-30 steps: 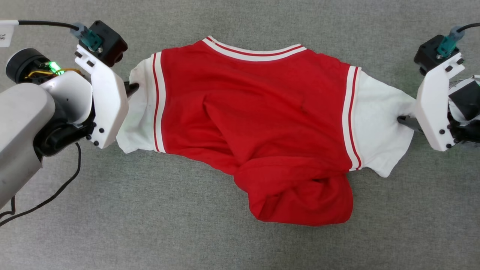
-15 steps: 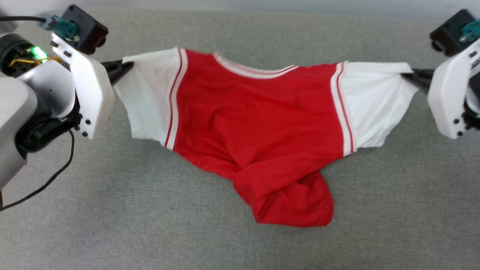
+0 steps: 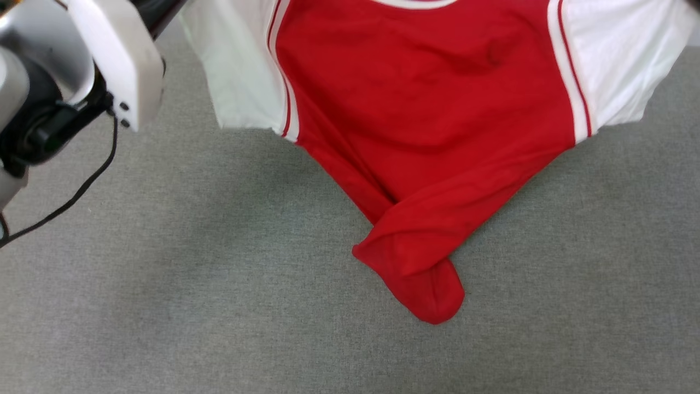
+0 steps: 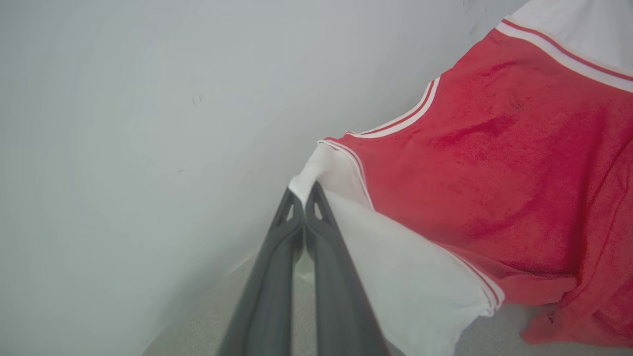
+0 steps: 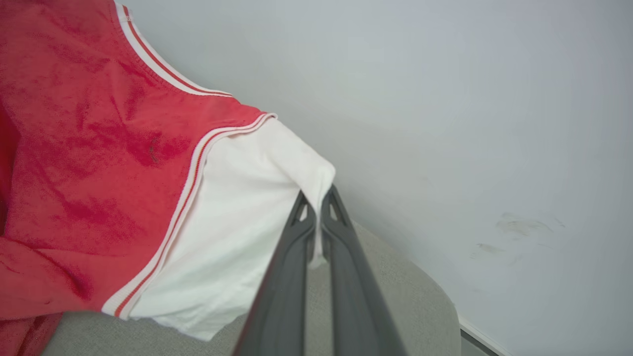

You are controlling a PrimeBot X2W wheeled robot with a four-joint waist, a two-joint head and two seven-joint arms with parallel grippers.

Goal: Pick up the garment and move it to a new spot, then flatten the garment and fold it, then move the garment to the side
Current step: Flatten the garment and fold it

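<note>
The left gripper [image 4: 303,199], mid-frame in its wrist view, was pinched shut on one white sleeve edge, and the right gripper [image 5: 316,201] on the other. The garment [image 3: 426,109] hung across the top of the head view, its twisted red hem trailing to the grey surface [image 3: 219,306] at lower centre. You needed level, evenly tensioned grippers to let it untwist.

garment [image 3: 426,109] hanging between left tool [image 4: 302,194] and right tool [image 5: 316,197], lower end on surface [image 3: 164,301]
</note>
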